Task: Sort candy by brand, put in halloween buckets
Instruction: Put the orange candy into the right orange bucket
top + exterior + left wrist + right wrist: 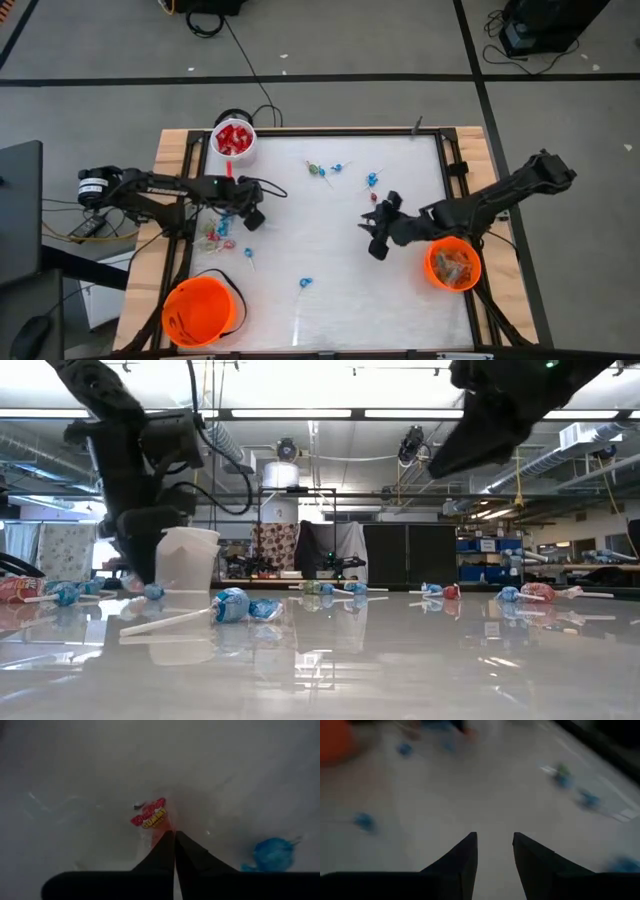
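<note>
My left gripper [174, 836] points steeply down at the table's left part [252, 218], shut on a red candy packet [151, 819] with yellow lettering. A blue lollipop [274, 854] lies close beside it. More blue lollipops lie scattered on the table [306, 284] [372, 180] [232, 605]. My right gripper [378, 238] hovers open over the table's right half, nothing between its fingers [495, 842]. A white cup [233, 139] of red packets stands at the far left. One orange bucket [200, 310] stands at the near left, another [453, 263] at the right. My left gripper pinches the red packet by the end nearest the fingers [161, 836], between its two shut fingertips. The fingers come from above, slanting down. The rest of the packet lies flat on the table beyond the fingertips.
The right orange bucket holds several wrapped sweets and sits just beside my right arm. A small cluster of sweets [218, 238] lies near the table's left rim. A black frame [170, 140] borders the white table. The table's middle is bare.
</note>
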